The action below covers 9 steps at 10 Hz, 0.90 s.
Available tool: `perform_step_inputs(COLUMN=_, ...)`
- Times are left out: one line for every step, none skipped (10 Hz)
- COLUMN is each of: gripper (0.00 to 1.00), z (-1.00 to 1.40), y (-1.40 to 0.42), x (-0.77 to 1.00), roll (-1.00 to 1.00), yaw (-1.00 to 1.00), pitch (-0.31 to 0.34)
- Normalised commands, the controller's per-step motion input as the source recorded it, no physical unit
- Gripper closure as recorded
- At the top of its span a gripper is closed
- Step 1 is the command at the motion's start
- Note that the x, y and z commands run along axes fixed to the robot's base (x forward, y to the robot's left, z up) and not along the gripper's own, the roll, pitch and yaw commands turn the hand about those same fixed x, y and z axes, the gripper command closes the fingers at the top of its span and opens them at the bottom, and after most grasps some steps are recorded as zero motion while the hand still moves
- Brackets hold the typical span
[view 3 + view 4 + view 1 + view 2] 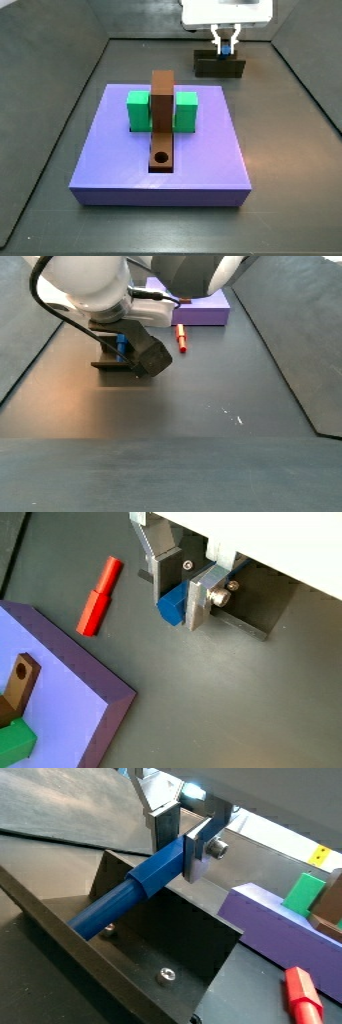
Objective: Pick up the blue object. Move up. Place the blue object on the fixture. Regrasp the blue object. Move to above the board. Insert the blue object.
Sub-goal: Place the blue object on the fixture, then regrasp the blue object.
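My gripper (pixel 177 605) is shut on the square end of the blue object (pixel 170 608), a bright blue rod. In a wrist view the blue object (pixel 134 892) slants down from the gripper (pixel 181 855), with its round lower end resting inside the dark fixture (pixel 154 943). In both side views the gripper (pixel 225 44) (pixel 122 342) hangs right over the fixture (pixel 221 66) (pixel 138 359), with a bit of blue (pixel 120 346) showing between the fingers. The lavender board (pixel 160 155) carries a brown bar (pixel 162 122) with a round hole and two green blocks (pixel 138 110).
A red peg (pixel 98 595) lies on the dark floor between the fixture and the board; it also shows in a side view (pixel 181 338). The board's corner (pixel 60 677) is near the gripper. Raised dark walls border the floor.
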Motion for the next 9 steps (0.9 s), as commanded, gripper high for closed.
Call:
perform_step_inputs(gripper=1.00, z=-0.16, y=0.00, x=0.07, roll=0.05, yaw=0.23, pitch=0.023)
perform_step_inputs(gripper=1.00, z=-0.15, y=0.00, x=0.07, roll=0.03, yaw=0.25, pitch=0.009)
perform_step_inputs(gripper=1.00, z=-0.12, y=0.00, x=0.08, roll=-0.01, yaw=0.15, pitch=0.000)
perform_step_inputs(gripper=1.00, z=0.00, y=0.00, x=0.00, roll=0.00, yaw=0.00, pitch=0.000)
perform_step_inputs(gripper=0.00, z=0.00, y=0.00, x=0.00, roll=0.00, yaw=0.00, pitch=0.000)
perform_step_inputs(gripper=0.00, z=0.00, y=-0.03, x=0.00, roll=0.31, yaw=0.00, pitch=0.000)
perform_step_inputs(gripper=0.00, z=0.00, y=-0.03, x=0.00, roll=0.39, yaw=0.00, pitch=0.000)
perform_step_inputs(gripper=0.00, z=0.06, y=0.00, x=0.00, roll=0.40, yaw=0.03, pitch=-0.051)
perform_step_inputs(gripper=0.00, z=0.05, y=0.00, x=0.00, roll=0.52, yaw=0.05, pitch=-0.109)
